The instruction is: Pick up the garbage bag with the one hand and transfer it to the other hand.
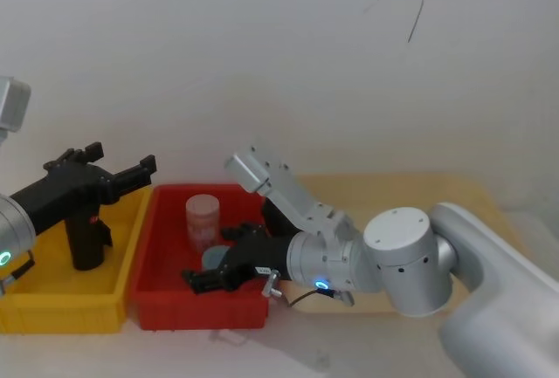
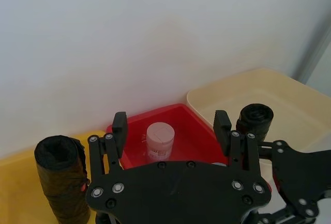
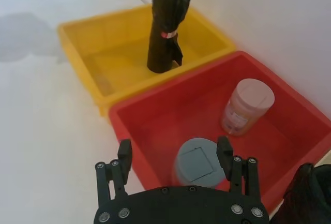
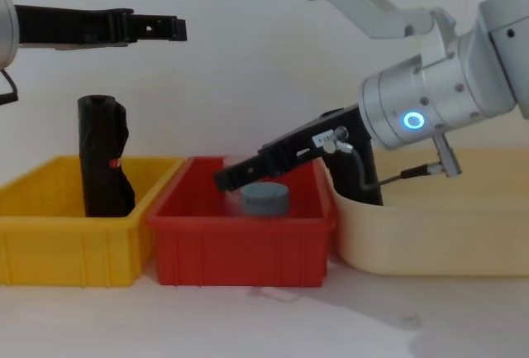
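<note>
White wall (image 1: 262, 64) and a pale tabletop (image 4: 248, 317) frame three bins in a row: a yellow bin (image 4: 50, 250), a red bin (image 4: 240, 255) and a cream bin (image 4: 430, 242). The garbage bag (image 4: 101, 155) stands upright on the floor of the yellow bin. Its top half rises clear of the rim, which leaves room for a sideways grip (its red mark sits about mid-height).

The left gripper (image 4: 161, 27) hovers level, well above the roll and apart from it. Its fingers are spread and hold nothing, so the pick looks not yet begun. It would have to come down to bracket the roll.

The right gripper (image 4: 227, 178) slants down over the red bin, just above a grey lidded tub (image 3: 199, 164) and near a pink jar (image 3: 247, 105). Its fingers are also spread and empty. That spot beside the yellow bin looks like a point on its way down into the red bin.

A second black roll (image 2: 254, 119) stands in the cream bin and is easy to mistake for the target.
</note>
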`<move>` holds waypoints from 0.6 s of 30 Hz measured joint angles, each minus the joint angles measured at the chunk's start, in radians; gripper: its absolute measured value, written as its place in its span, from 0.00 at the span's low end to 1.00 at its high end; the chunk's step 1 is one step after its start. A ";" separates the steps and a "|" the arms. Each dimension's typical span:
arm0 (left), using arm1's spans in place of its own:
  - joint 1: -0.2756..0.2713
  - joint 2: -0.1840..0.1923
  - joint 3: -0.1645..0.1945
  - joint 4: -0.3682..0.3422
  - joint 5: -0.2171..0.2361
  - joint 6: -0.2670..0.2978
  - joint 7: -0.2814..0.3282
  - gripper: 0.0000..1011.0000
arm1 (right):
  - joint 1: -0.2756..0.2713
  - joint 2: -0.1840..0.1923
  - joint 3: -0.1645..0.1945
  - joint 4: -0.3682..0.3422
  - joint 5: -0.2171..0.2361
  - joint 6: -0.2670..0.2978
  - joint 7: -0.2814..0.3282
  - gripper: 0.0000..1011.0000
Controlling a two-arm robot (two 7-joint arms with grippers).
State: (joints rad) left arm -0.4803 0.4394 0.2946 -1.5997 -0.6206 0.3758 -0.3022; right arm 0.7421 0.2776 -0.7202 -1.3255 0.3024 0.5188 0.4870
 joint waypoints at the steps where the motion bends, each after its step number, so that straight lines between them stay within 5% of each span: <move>1: 0.000 0.000 0.000 0.000 0.000 0.000 0.000 0.99 | 0.008 -0.005 -0.003 0.017 -0.004 -0.004 0.002 0.99; 18: 0.000 0.000 0.000 0.000 0.000 0.000 0.000 0.99 | 0.063 -0.041 -0.025 0.172 -0.050 -0.043 0.023 0.99</move>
State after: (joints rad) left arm -0.4803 0.4394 0.2946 -1.5998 -0.6206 0.3758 -0.3022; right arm 0.8054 0.2364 -0.7454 -1.1538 0.2527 0.4762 0.5100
